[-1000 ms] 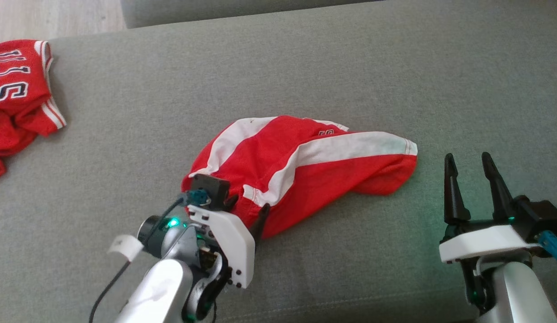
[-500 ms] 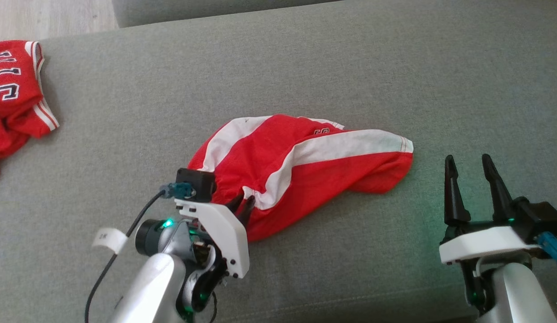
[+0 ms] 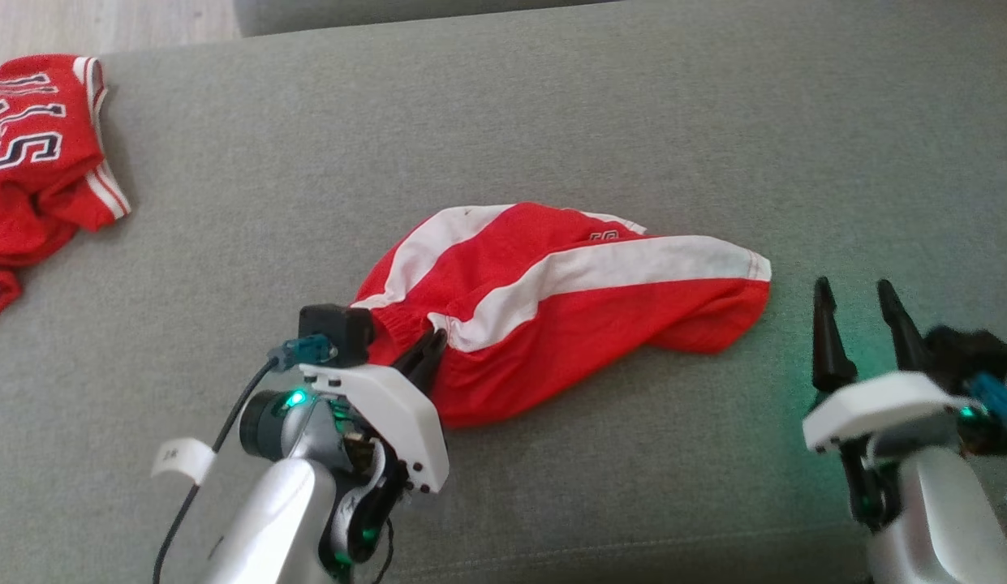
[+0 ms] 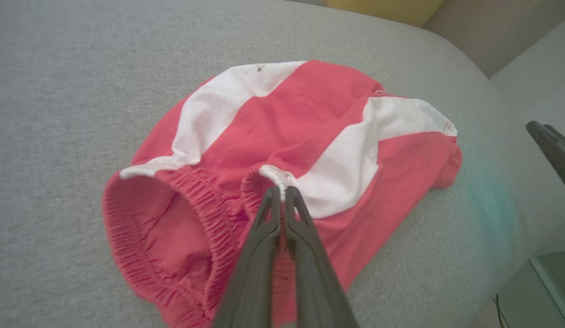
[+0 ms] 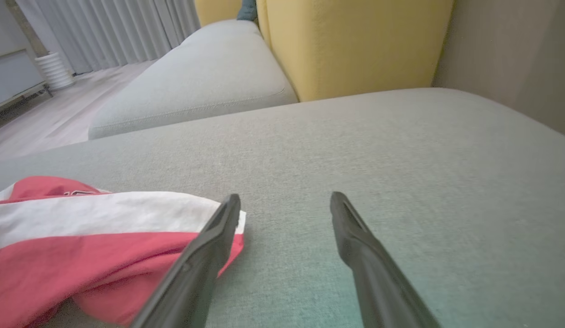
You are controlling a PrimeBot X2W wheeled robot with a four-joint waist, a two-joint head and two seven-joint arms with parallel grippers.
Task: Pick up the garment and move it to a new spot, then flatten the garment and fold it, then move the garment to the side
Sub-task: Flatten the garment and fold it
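Observation:
The garment (image 3: 552, 300) is a pair of red shorts with white side stripes, lying crumpled on the grey cushion. In the left wrist view the garment (image 4: 282, 136) shows its elastic waistband gaping toward the camera. My left gripper (image 3: 434, 347) is shut on the white-edged waistband fold, as the left wrist view shows at my left gripper (image 4: 282, 191). My right gripper (image 3: 856, 296) stands open above the cushion, just right of the shorts' leg hem. In its own view my right gripper (image 5: 284, 200) has nothing between its fingers, and the garment (image 5: 82, 237) lies at the lower left.
A second red jersey (image 3: 40, 170) with dark lettering lies bunched at the cushion's far left edge. The grey cushion (image 3: 552, 122) stretches wide behind the shorts. A yellow backrest (image 5: 355, 45) and another grey seat (image 5: 195, 77) stand beyond.
My left gripper's fingers closed onto the waistband fold and pulled it slightly to the left. The head camera shifted a little. The right gripper stayed open but came down a little and tilted.

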